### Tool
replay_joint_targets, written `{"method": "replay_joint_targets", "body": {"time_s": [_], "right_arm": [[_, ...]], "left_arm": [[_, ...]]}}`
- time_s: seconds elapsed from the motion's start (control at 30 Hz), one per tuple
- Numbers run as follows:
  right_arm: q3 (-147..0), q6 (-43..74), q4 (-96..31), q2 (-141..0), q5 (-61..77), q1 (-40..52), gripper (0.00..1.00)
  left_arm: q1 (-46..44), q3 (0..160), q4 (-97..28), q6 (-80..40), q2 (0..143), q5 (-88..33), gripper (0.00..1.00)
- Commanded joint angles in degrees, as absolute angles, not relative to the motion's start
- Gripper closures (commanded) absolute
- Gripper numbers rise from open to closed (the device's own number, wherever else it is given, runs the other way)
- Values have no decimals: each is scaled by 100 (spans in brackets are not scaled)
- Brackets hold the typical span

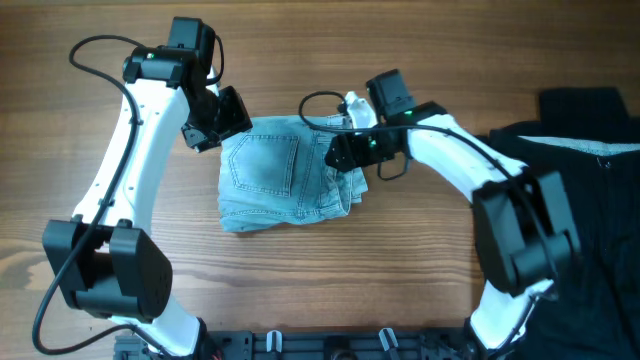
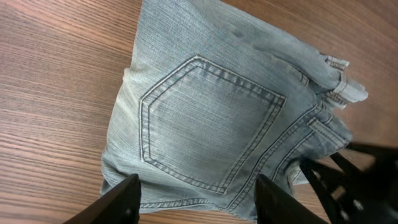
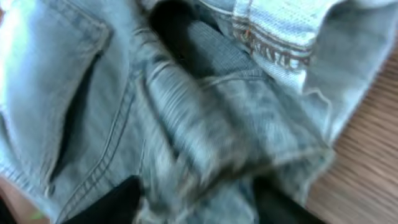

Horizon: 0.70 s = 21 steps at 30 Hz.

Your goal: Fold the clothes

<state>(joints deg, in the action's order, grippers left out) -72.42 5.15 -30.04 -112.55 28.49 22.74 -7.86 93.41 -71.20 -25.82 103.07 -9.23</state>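
Shorts [image 1: 280, 170] lie folded on the tabletop [image 1: 330, 290] — an arm at each side.
Left gripper [image 2: 198, 200] gapes empty at one edge; right gripper [image 3: 196, 205] is spread open, straddling bunched denim.

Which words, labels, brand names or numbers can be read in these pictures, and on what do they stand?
None can be read.
denim shorts: no tag, patch or print shows in any view.
waistband: the right wrist view is blurred; only stitching shows there, no letters.
black garments: no print visible.
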Motion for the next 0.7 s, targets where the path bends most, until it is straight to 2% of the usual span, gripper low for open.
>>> {"method": "replay_joint_targets", "body": {"time_s": [0.0, 0.1, 0.2, 0.33, 0.37, 0.4, 0.43, 0.47, 0.53, 0.63, 0.67], "right_arm": [[-7238, 622, -2580, -11369, 2947, 2279, 66], [-7502, 607, -2506, -11078, 3389, 2217, 95], [-7651, 604, -2394, -10547, 3315, 2217, 96], [-7640, 600, -2134, -10447, 2189, 2217, 95], [-7640, 598, -2064, -10508, 1809, 2217, 75], [-7640, 600, -1988, -10586, 1356, 2217, 44], [-7640, 604, -1940, -10674, 928, 2209, 23], [-7640, 604, -1984, -10722, 659, 2193, 23], [-7644, 615, -2287, -10672, 746, 2178, 31], [-7642, 602, -2877, -10554, 2152, 2185, 34], [-7627, 622, -2980, -10591, 2206, 2191, 34]], "left_arm": [[-764, 9402, -7113, -2416, 10254, -928, 41], [-764, 9402, -7070, -2416, 10254, -867, 37], [-764, 9397, -7008, -2416, 10254, -825, 37], [-764, 9397, -6899, -2416, 10261, -823, 37], [-764, 9397, -6877, -2416, 10280, -823, 37], [-766, 9397, -6869, -2416, 10302, -823, 37], [-764, 9397, -6866, -2416, 10339, -825, 37], [-766, 9397, -6871, -2416, 10388, -825, 37], [-766, 9397, -6904, -2416, 10464, -825, 37], [-773, 9360, -6877, -2414, 10481, -825, 37], [-777, 9351, -6871, -2412, 10481, -823, 38]]}}
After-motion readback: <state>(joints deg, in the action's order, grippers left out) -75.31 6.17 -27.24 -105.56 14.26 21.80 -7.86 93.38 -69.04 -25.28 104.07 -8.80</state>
